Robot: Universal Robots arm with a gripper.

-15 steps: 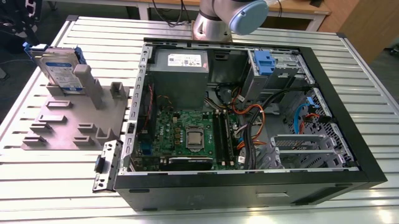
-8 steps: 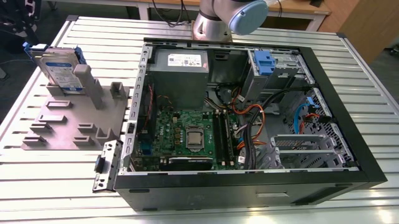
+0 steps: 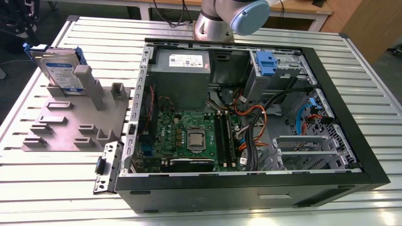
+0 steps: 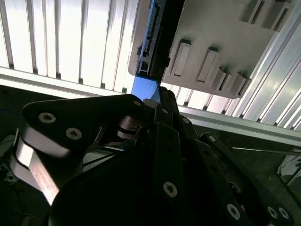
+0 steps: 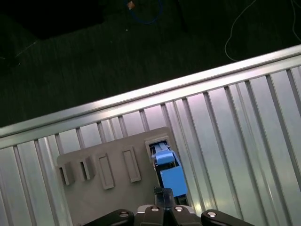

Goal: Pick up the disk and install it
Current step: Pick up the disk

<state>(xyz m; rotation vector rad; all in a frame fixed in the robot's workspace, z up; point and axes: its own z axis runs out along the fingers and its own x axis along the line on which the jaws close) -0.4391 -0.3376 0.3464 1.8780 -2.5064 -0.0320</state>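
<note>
**Drive waits in its stand.** The disk (image 3: 58,70), a silver drive with a white-and-blue label framed by a blue bracket, stands on edge in a slot of the grey holder plate (image 3: 63,127). It sits near the plate's corner, on the side turned away from the open computer case (image 3: 220,193), and has not been lifted. One of the plate's grey posts (image 3: 84,77) rises just beside it.

In the first wrist view the disk (image 5: 168,172) is seen edge-on, blue bracket uppermost, seated at the plate's (image 5: 117,202) rim. In the second wrist view the disk (image 4: 151,28) shows as a thin blue-and-dark edge against the plate (image 4: 221,28).

The gripper (image 5: 164,194) hangs above the plate in line with the drive and close to it. Its fingers are pressed together and pinch nothing. In the second wrist view the black linkages of the gripper (image 4: 153,101) converge toward the bracket's blue end.

The plate lies on a slatted metal bench (image 3: 56,197), with the case just beside it. Inside the case are a grey power-supply box (image 3: 182,63), a green motherboard (image 3: 188,136) and orange and black cables (image 3: 251,117). A small blue latch (image 3: 266,63) sits at the drive bay, on the case's side far from the plate. The robot arm (image 3: 217,23) rises well apart from the plate.
</note>
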